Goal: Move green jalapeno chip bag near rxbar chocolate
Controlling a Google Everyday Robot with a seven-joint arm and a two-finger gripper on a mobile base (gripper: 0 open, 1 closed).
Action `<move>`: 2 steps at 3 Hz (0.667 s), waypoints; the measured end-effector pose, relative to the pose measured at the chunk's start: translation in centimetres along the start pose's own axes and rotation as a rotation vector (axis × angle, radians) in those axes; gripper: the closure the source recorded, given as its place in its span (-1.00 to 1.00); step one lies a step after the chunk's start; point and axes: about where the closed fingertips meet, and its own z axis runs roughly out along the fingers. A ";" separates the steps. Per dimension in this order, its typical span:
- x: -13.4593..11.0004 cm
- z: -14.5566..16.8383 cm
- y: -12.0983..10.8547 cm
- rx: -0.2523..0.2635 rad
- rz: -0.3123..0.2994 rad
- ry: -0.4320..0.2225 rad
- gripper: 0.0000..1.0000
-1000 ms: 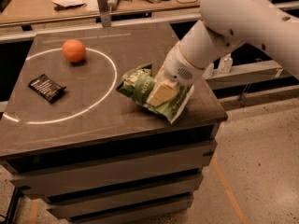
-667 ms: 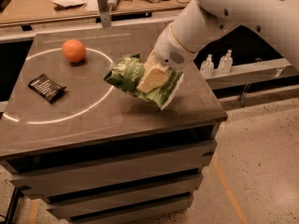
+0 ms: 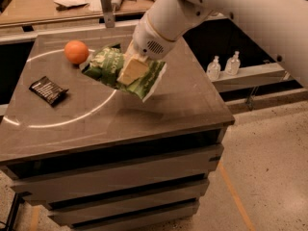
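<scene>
The green jalapeno chip bag is crumpled bright-green foil, held lifted above the middle of the grey tabletop. My gripper comes down from the upper right on a white arm and is shut on the bag, its pale fingers pressed into the bag's middle. The rxbar chocolate, a small dark flat bar with white print, lies on the left side of the table, well left of and below the bag.
A round orange fruit sits at the back left, just left of the bag. A white circle line is drawn on the tabletop. Two small clear bottles stand on a shelf to the right. A cluttered bench runs behind.
The gripper has lifted the bag off the table's right side and carried it left toward the orange and the circle. The bar and fruit have not moved.
</scene>
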 end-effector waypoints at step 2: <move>-3.3 4.5 -0.5 -0.005 -0.018 -0.027 1.00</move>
